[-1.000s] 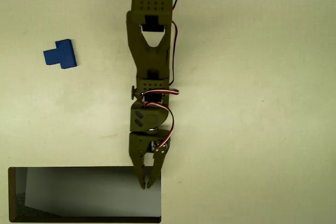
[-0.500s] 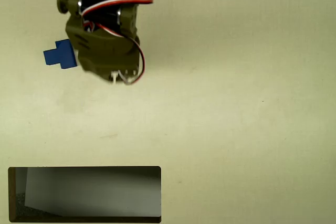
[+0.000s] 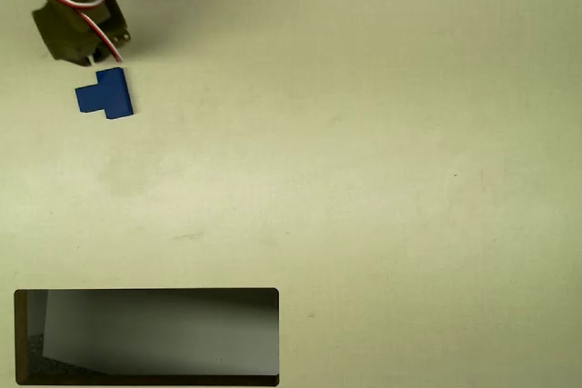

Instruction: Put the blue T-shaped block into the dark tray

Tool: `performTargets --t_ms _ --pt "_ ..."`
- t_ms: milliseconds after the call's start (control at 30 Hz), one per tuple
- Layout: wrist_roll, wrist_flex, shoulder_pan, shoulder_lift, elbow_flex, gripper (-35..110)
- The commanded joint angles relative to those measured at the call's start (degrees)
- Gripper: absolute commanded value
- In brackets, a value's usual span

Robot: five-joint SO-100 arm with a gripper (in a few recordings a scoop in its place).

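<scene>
Arm swung from tray to 11 o'clock of blue T-shaped block point(image 3: 105, 94); tool point(image 3: 77, 29) opening unclear, block ungrasped.

In the overhead view, the olive arm point(image 3: 77, 6) at about ten o'clock is cut off by the top edge, so most of its length is out of frame. Its gripper fingers are hidden beneath the wrist housing, and whether the jaws stand apart or together cannot be told. The dark tray point(image 3: 23, 338) at seven o'clock meets the bottom edge; its lower rim is barely visible.
</scene>
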Motion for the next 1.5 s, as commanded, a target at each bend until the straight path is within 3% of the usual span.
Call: performTargets --t_ms 0,133,700,1133,1467 --pt "-8.70 -2.64 5.10 -4.48 -4.31 0" --pt "-10.72 -8.00 5.63 -10.99 -6.77 0" --pt "4.83 -21.80 -10.63 -14.94 -0.62 0" --pt "26.10 -22.32 -29.09 -9.93 3.43 0" --pt "33.49 -21.97 -35.51 -10.02 1.23 0"
